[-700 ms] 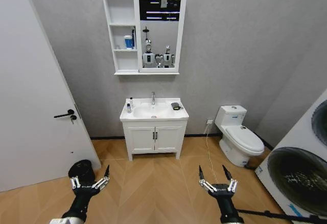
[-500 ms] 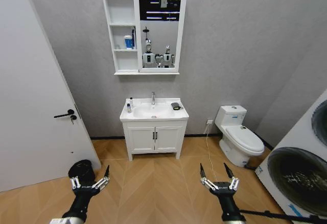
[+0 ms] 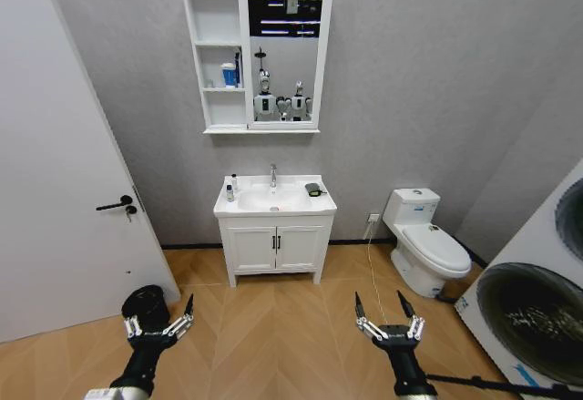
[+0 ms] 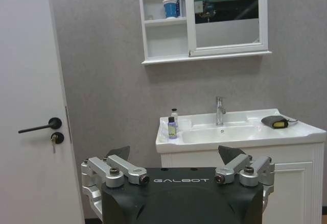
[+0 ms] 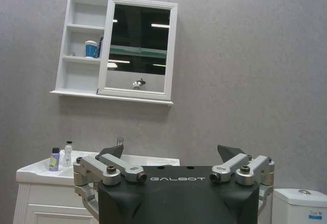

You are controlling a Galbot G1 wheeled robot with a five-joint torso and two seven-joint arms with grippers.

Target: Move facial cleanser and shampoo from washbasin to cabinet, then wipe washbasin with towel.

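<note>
Presently, left gripper and right gripper are held up level, fingers apart, empty, well back from the washbasin; two bottles and towel are lying there.

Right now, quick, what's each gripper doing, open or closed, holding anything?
Left gripper: open, holding nothing, held up above washbasin height, well short of the washbasin.
Right gripper: open, holding nothing, also held up above washbasin height.
</note>
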